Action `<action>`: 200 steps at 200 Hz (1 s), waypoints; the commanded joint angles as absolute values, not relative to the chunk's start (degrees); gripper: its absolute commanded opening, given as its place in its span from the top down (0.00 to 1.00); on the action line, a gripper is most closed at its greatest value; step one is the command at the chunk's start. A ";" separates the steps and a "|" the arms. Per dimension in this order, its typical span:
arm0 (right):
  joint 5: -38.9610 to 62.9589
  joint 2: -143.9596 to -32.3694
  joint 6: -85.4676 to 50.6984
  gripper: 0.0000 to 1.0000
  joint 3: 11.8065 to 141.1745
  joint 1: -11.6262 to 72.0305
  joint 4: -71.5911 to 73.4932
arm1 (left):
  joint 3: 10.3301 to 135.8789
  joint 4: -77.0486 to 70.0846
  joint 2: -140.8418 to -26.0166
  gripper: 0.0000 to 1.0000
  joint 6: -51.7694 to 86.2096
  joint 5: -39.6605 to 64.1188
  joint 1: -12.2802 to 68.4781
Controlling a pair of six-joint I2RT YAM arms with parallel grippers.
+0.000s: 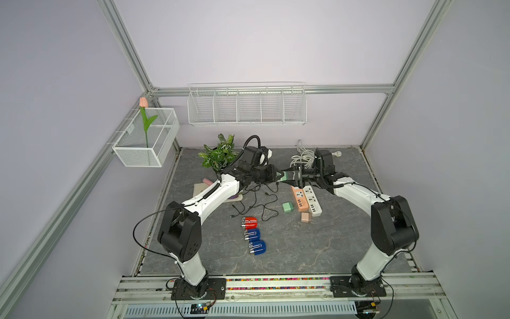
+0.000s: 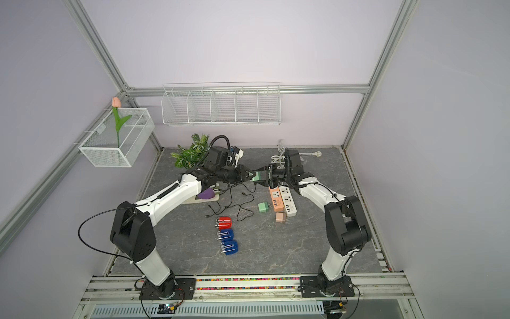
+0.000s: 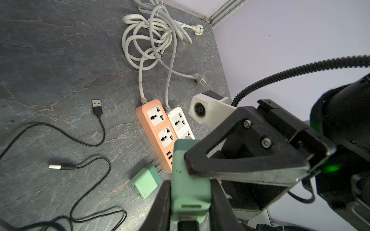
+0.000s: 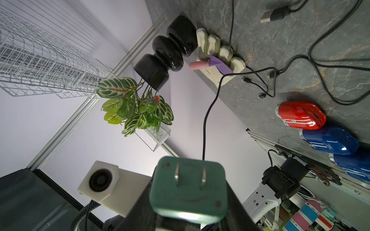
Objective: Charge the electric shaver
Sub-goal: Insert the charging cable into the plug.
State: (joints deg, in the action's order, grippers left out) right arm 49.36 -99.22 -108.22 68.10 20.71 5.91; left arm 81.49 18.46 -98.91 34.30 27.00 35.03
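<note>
Left arm: stretched forward and inward with the wrist level, left gripper [image 1: 279,176] tip-to-tip with the right gripper [image 1: 284,176] above the bench [image 1: 303,248].
Right arm: mirrored, reaching inward.
Right gripper: clamped on a green USB wall adapter [image 1: 288,176].
Left gripper: its fingers flank the adapter's port end with a black USB plug [image 3: 188,226] between them; cannot tell whether they press.
Task's thing: red electric shaver [image 1: 249,221] and two blue electric shavers [image 1: 253,234] lie in a row on the bench, apart from both grippers.
</note>
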 commanded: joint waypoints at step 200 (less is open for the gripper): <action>33.81 -84.82 -75.29 0.23 62.64 18.95 -2.60 | 98.12 39.64 -105.39 1.00 54.10 20.32 36.05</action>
State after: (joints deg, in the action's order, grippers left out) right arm 40.82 -91.18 -95.64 63.64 19.44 4.40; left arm 91.81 30.06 -103.02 47.99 22.70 36.34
